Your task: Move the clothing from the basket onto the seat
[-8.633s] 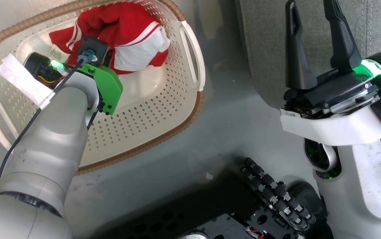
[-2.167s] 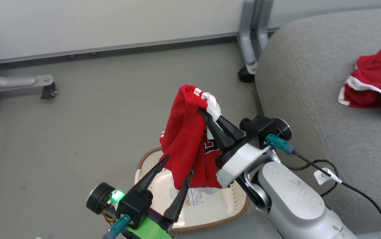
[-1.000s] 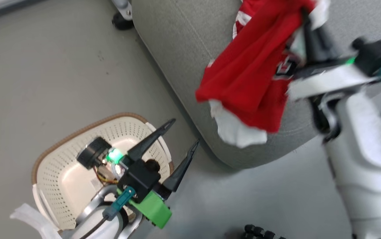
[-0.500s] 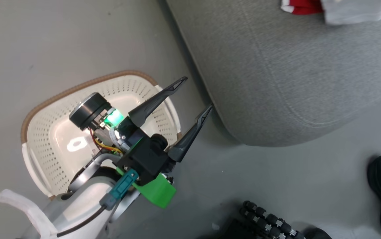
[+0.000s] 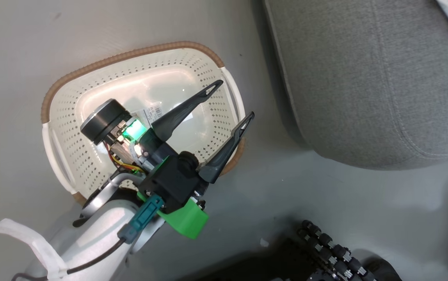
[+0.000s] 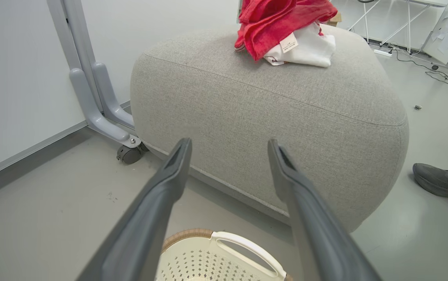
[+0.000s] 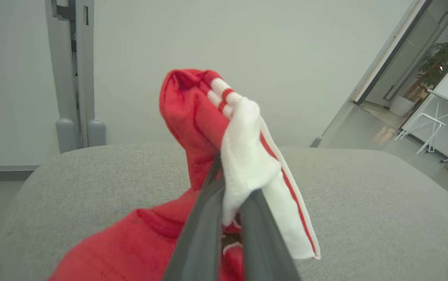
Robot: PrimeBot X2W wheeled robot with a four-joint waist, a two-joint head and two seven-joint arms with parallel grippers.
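The cream basket [image 5: 130, 58] stands on the floor with nothing in it but a paper label. Over its right end my left gripper [image 5: 235, 98] hangs open and holds nothing; its own view shows the spread left gripper [image 6: 228, 144] pointing at the grey seat [image 6: 267, 117], with the basket rim [image 6: 187, 234] below. Red and white clothing [image 6: 286, 31] rests on top of the seat and runs out of that view's top. My right gripper [image 7: 228, 195] is shut on a red garment with a white panel [image 7: 192, 117], held just above the seat [image 7: 364, 203], its lower folds touching the cushion.
The seat [image 5: 364, 78] stands right of the basket with a strip of grey floor between. A grey metal frame leg with a castor [image 6: 103, 105] stands by the seat's far left. A person's dark shoe [image 6: 442, 183] is on the floor to the right.
The right arm has moved across to the seat, so the arm and its garment have left the head view. My left gripper is now open over the basket.
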